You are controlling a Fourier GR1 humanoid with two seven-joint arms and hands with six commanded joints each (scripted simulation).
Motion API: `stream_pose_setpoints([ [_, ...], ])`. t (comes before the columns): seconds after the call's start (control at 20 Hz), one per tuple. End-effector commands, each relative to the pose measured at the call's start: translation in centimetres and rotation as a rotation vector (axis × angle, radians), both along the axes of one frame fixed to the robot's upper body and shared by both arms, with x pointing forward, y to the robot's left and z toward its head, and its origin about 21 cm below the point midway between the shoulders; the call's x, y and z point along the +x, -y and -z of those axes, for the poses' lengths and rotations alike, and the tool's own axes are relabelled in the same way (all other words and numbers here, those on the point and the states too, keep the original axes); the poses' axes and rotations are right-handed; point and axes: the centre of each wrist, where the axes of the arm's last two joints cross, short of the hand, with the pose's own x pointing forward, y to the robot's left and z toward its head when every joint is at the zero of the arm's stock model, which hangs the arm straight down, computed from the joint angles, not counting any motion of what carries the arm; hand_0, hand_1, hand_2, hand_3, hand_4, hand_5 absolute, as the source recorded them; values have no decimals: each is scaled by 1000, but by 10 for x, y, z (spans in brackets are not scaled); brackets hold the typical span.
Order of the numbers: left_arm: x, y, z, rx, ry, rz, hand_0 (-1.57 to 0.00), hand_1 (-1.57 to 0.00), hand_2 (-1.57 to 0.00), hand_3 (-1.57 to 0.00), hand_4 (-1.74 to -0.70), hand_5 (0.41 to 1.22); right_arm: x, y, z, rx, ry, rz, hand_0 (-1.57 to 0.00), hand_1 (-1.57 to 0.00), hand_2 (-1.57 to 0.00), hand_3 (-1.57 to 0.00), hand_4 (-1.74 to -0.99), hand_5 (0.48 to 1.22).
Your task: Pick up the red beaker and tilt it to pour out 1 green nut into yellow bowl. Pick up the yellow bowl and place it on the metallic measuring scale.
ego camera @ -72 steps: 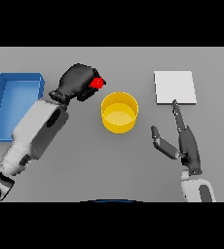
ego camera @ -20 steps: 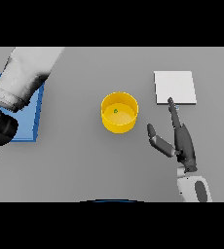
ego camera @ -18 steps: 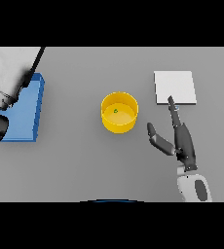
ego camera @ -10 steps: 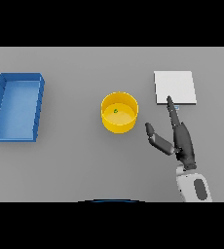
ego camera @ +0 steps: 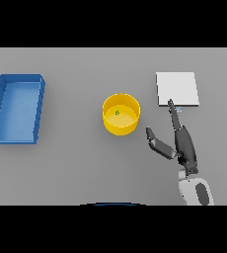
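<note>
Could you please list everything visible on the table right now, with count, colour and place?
yellow bowl: one, yellow, table centre.
green nut: one, green, inside the yellow bowl.
measuring scale: one, pale grey square, right of the bowl, farther back.
blue tray: one, blue, table's left side.
table: one, grey.
red beaker: not in view.
right hand: one, dark, fingers straight, between bowl and scale, nearer the robot.
left hand: not in view.

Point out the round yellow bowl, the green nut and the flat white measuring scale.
Round yellow bowl [ego camera: 120,128], head view: front outer wall.
Small green nut [ego camera: 117,112], head view: its middle, on the bowl's floor.
Flat white square measuring scale [ego camera: 177,88], head view: centre of its top plate.
</note>
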Motion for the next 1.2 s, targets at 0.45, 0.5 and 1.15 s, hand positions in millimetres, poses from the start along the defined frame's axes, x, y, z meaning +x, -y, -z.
stream_pose_setpoints([
  [0.45, -59, 14, 59, -174, 20, -72, -1571, -1571, -1571, -1523, -1741, 1194, 2, 8, 0, 19, 6, -5, 1, 1, 1, 1, -1005, 647],
  [0.5, -61, 17, 59, -192, 16, -77, -1571, -1571, -1571, -1533, -1741, 1173, 4, 6, 0, 22, -3, -8, 1, 1, 1, 1, -1006, 647],
  [1.15, -95, 18, 77, -137, -77, -37, -965, -796, -816, -768, -958, 696, -1, 7, 4, 23, 2, 0, 1, 1, 1, 1, -1004, 635],
])
